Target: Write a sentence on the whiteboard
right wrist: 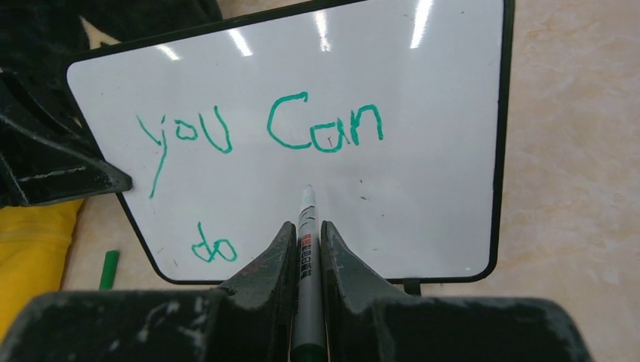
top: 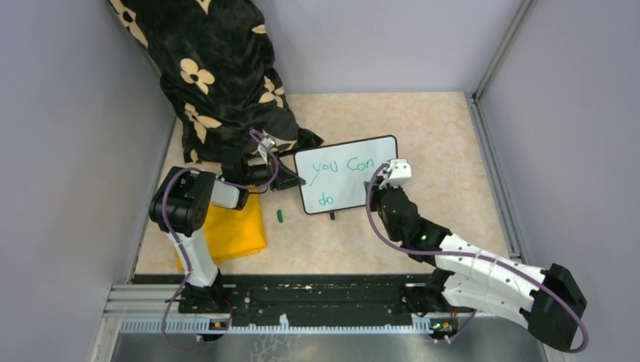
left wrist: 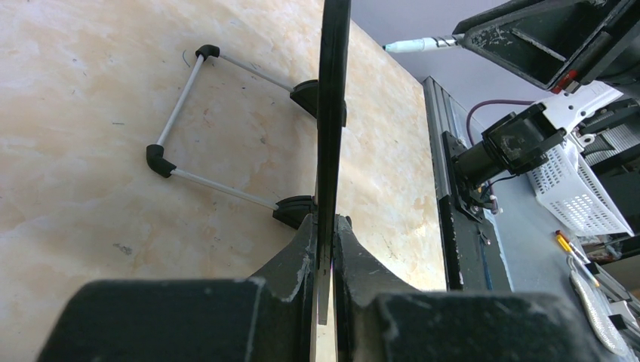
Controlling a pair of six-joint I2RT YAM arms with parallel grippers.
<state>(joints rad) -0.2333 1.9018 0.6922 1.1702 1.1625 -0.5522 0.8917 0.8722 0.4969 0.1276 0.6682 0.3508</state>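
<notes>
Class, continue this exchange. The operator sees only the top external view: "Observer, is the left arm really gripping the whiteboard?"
Observer: Yes. The left gripper has its jaws shut on the edge of the whiteboard.
Operator: What is behind the board?
Observer: A wire stand folded out behind it.
Operator: Is the right arm holding a pen?
Observer: Yes. The right gripper holds a marker, tip pointing below "Can", right of "do".

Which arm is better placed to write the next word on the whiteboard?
Right. The right gripper holds the marker, tip aimed at blank space on the whiteboard beside the unfinished sentence. The left gripper is clamped on the board's edge, steadying it.
</notes>
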